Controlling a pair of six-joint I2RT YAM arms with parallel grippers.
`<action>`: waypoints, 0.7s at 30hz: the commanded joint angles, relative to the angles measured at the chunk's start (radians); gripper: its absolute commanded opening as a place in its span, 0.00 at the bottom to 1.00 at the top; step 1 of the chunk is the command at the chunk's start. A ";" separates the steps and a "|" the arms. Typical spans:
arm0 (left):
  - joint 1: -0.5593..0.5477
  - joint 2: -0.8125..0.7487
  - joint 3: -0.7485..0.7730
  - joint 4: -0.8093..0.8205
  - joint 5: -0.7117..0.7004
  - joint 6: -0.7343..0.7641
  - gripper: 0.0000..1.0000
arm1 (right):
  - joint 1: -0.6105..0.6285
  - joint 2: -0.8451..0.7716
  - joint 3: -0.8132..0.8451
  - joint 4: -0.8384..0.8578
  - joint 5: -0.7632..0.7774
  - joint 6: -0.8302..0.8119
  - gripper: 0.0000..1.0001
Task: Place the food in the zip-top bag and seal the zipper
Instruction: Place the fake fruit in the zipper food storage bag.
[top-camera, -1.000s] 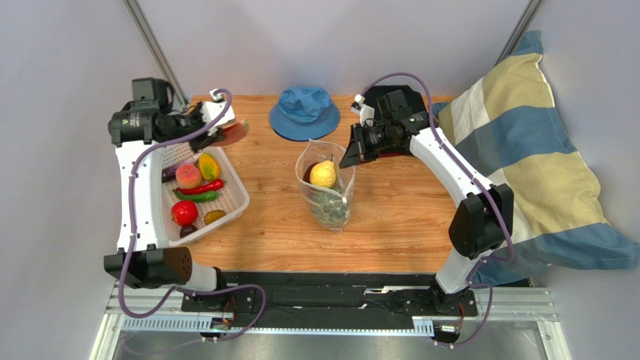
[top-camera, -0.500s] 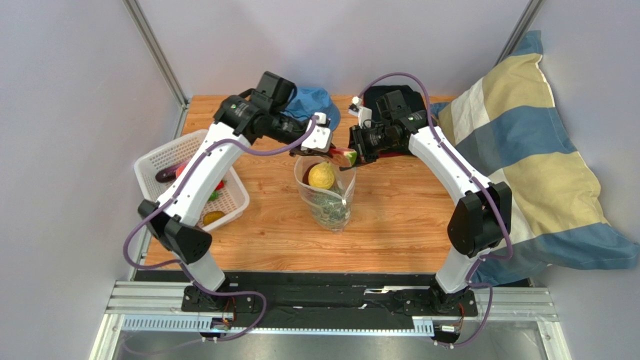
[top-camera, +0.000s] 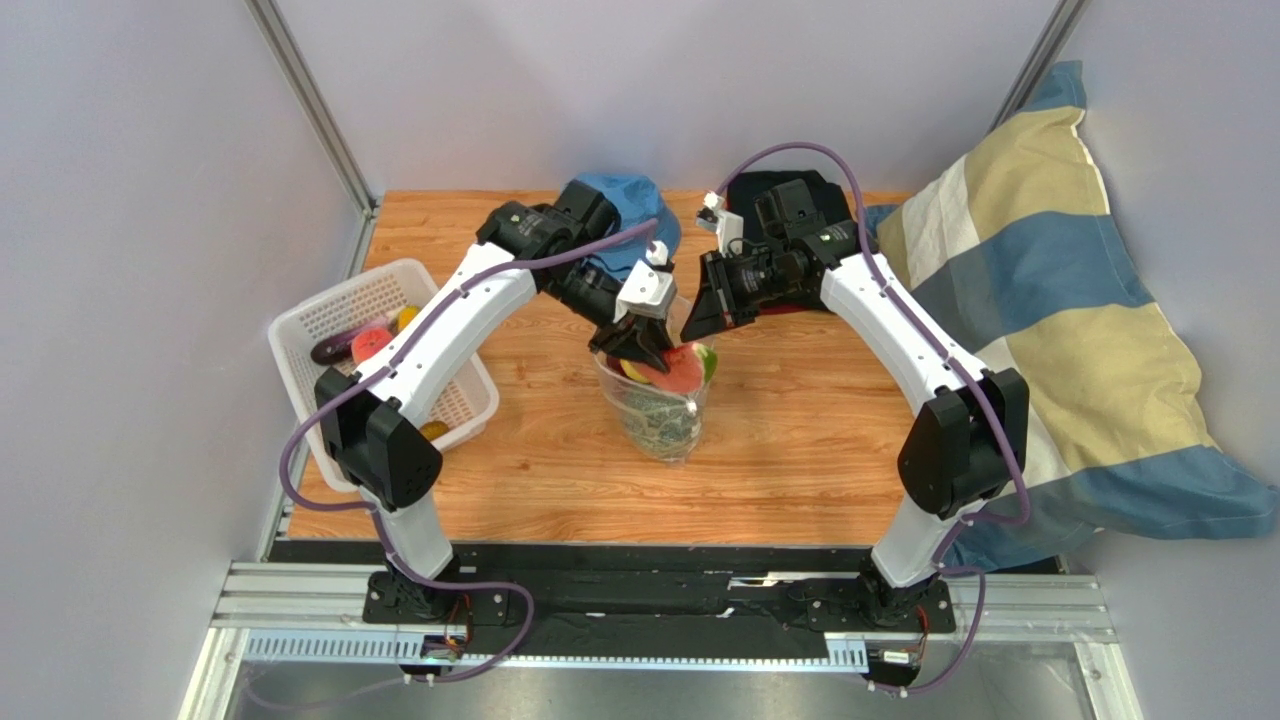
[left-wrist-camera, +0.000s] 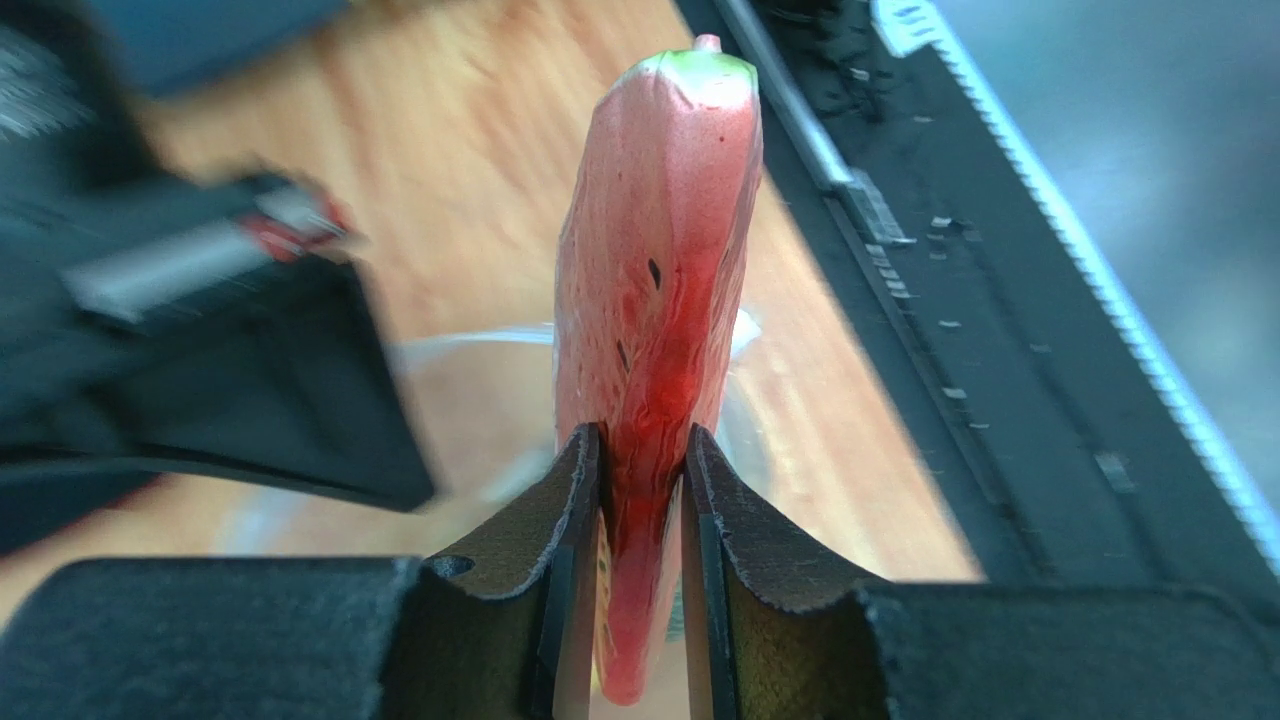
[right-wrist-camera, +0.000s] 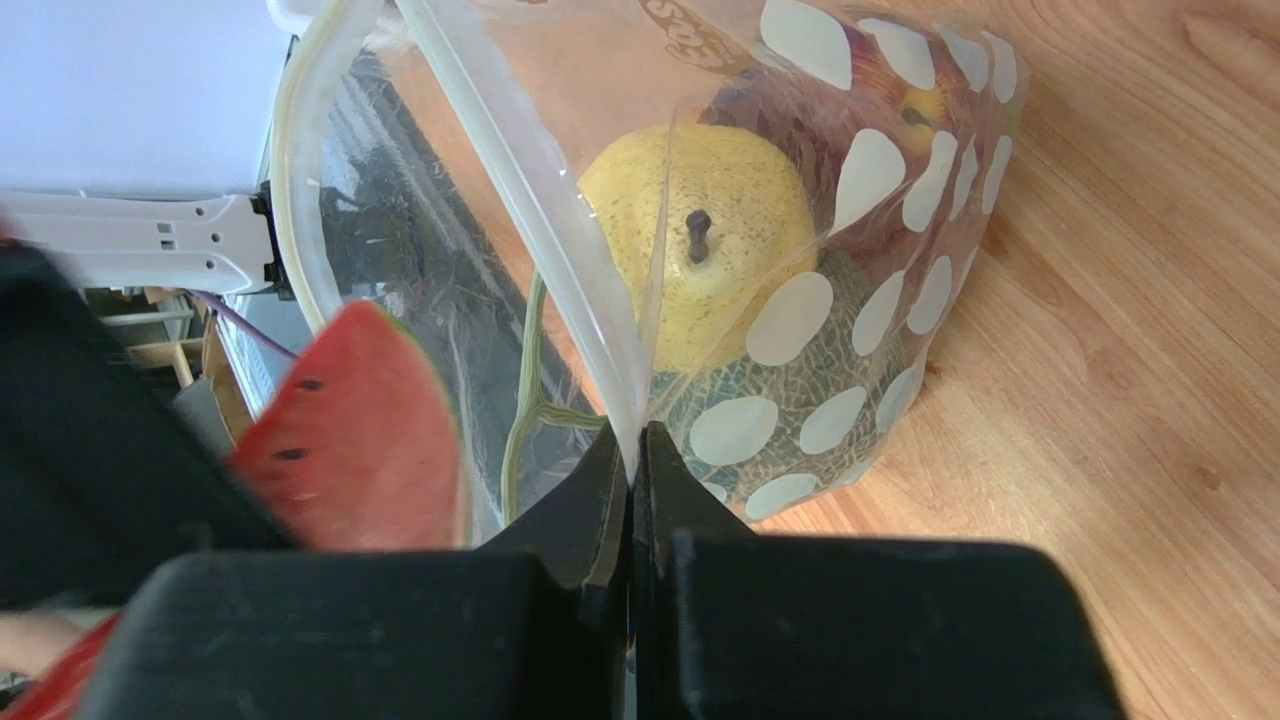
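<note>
The clear dotted zip-top bag (top-camera: 658, 413) stands open mid-table. Through its wall in the right wrist view I see a yellow fruit (right-wrist-camera: 699, 225), a netted green squash ball (right-wrist-camera: 842, 383) and a dark red fruit (right-wrist-camera: 812, 113). My right gripper (right-wrist-camera: 634, 450) is shut on the bag's mouth edge, by the zipper (right-wrist-camera: 496, 195), and holds it up on the bag's right side (top-camera: 703, 318). My left gripper (left-wrist-camera: 643, 465) is shut on the watermelon slice (left-wrist-camera: 654, 270). It holds the slice at the bag's mouth (top-camera: 684, 365). The slice also shows in the right wrist view (right-wrist-camera: 353, 428).
A white mesh basket (top-camera: 308, 323) with more toy food stands at the left, partly behind my left arm. A blue hat (top-camera: 624, 203) lies at the back edge. A striped pillow (top-camera: 1052, 300) fills the right side.
My left arm has swung from above the basket across to the bag, carrying the watermelon slice, and lowered it to the mouth. The right gripper has kept its hold.
</note>
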 joint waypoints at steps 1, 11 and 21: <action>-0.012 -0.085 -0.163 0.081 0.038 -0.122 0.09 | -0.003 -0.041 0.034 -0.005 -0.031 -0.033 0.00; 0.031 -0.080 -0.145 0.066 -0.059 -0.125 0.10 | -0.003 -0.046 0.039 -0.018 -0.051 -0.097 0.00; 0.022 -0.005 0.000 -0.253 -0.357 0.159 0.49 | -0.007 -0.032 0.053 -0.021 -0.056 -0.120 0.00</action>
